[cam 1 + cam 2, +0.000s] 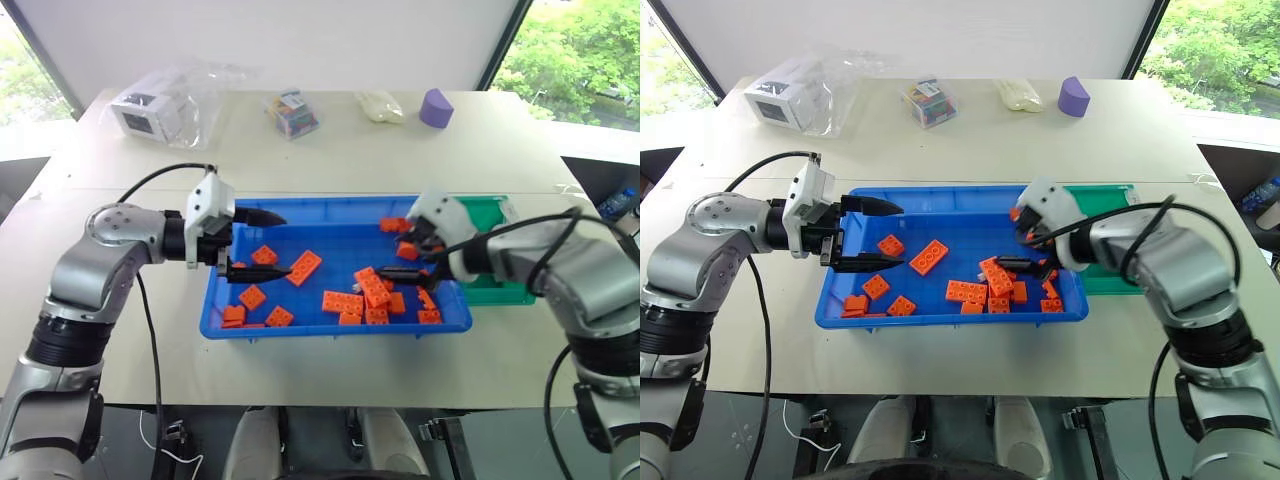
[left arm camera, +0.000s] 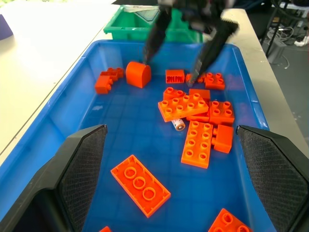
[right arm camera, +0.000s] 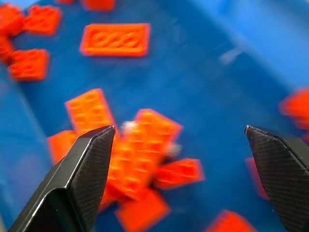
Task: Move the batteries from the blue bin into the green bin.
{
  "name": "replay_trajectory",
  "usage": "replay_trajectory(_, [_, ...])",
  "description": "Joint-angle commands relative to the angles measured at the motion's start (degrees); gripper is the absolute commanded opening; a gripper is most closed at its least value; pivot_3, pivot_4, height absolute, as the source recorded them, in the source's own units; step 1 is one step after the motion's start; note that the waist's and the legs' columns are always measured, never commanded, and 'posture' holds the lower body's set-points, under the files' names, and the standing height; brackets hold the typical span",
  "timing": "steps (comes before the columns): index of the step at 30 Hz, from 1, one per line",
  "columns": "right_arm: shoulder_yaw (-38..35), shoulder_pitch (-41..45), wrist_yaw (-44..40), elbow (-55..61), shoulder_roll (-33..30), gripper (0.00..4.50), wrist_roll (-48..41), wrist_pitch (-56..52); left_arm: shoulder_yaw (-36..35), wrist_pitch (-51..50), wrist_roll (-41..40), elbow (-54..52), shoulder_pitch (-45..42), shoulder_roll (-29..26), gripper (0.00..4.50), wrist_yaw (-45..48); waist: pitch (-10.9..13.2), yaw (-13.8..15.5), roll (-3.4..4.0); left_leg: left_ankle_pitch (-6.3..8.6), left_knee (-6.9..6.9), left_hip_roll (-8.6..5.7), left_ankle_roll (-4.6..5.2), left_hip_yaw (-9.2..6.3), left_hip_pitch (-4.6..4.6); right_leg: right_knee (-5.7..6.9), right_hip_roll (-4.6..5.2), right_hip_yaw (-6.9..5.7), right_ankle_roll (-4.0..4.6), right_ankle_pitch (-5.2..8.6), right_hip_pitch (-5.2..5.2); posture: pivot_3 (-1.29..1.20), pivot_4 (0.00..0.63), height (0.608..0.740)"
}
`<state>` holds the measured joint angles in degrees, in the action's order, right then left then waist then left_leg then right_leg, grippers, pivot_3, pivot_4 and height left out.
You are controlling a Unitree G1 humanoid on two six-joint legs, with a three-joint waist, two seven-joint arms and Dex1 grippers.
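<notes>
Hovering wide apart over the blue bin point(image 1: 215, 300), the right gripper point(image 2: 179, 53) is lining up on a battery point(image 2: 178, 124) peeking beneath orange bricks point(image 2: 187, 106); the left gripper point(image 1: 258, 243) is waiting, spread.

Green bin point(image 1: 492, 250) right of blue bin point(image 1: 300, 329); battery point(image 2: 178, 124) under bricks point(image 2: 186, 106) inside

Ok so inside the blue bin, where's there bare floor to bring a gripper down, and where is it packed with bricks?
In the blue bin, the far strip along the back wall is bare, between the left gripper and the right gripper. A smaller bare patch lies right of the long orange brick. The right half is crowded: stacked orange bricks with a battery poking out beneath.
</notes>
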<state>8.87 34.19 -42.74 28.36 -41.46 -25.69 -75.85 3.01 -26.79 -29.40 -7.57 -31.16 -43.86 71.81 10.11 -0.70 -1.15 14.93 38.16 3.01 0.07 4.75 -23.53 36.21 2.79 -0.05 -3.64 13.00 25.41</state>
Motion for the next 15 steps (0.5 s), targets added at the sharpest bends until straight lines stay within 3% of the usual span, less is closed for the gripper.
replay_trajectory(1, [1.02, -0.43, 3.58, 3.78, 2.52, 4.43, -0.90, -2.16, -2.19, -0.17, -1.00, -2.37, 0.24, -1.15, 4.50, -0.06, 0.00, -0.02, 0.00, 0.00, 0.00, 0.00, 0.00, 0.00, 0.00, 0.00, 0.00, -0.01, 0.00, 0.00, 0.00, 0.00, 0.150, 0.734])
replay_trajectory(15, [7.01, -3.86, 7.03, 0.93, 0.60, 4.43, 1.67, 3.15, -2.56, -1.55, -1.47, -3.36, -0.03, -1.77, 4.50, -0.29, 0.00, -0.02, -0.01, 0.00, 0.00, 0.00, 0.00, 0.01, 0.00, 0.00, -0.02, -0.02, 0.01, 0.01, -0.01, 0.00, 0.150, 0.734])
